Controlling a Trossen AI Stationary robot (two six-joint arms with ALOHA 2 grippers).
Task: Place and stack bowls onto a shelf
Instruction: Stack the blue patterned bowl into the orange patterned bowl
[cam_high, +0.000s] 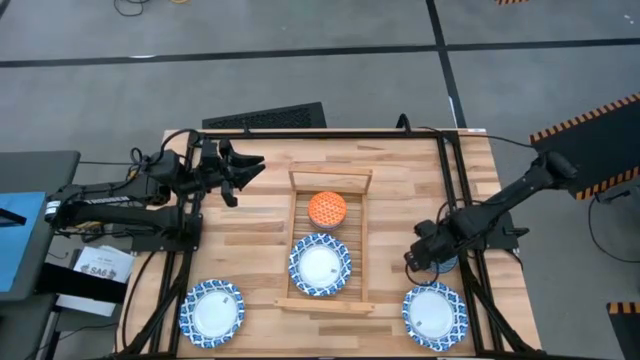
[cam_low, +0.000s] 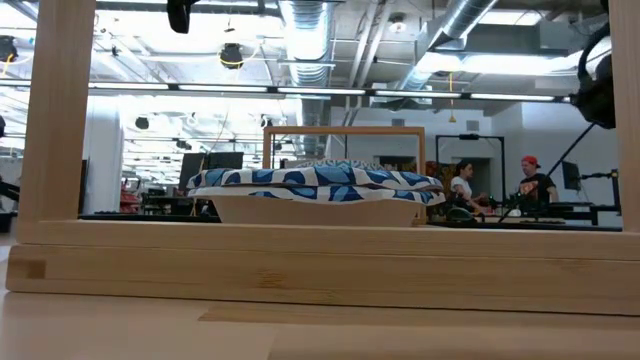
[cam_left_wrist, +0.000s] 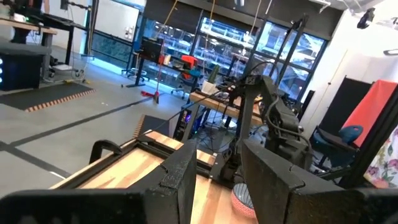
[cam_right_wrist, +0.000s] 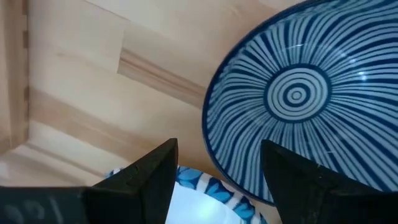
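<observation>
The slatted wooden shelf (cam_high: 362, 235) lies mid-table and holds an orange bowl (cam_high: 327, 209) and a shallow blue-and-white bowl (cam_high: 320, 265), which also fills the low view (cam_low: 315, 188). Two more shallow bowls rest on the table, one near left (cam_high: 212, 312) and one near right (cam_high: 435, 316). A dark-blue striped bowl (cam_right_wrist: 298, 99) sits by the right one. My right gripper (cam_high: 420, 258) (cam_right_wrist: 217, 171) is open above it, one finger over the bowl and one outside its rim. My left gripper (cam_high: 238, 170) (cam_left_wrist: 214, 180) is open and raised at the far left.
Black frame rails (cam_high: 458, 210) run along both table sides. The shallow right bowl's rim (cam_right_wrist: 205, 186) lies just beside the striped bowl. Bare tabletop (cam_high: 400, 190) lies between shelf and right arm. People sit in the room beyond (cam_low: 530, 185).
</observation>
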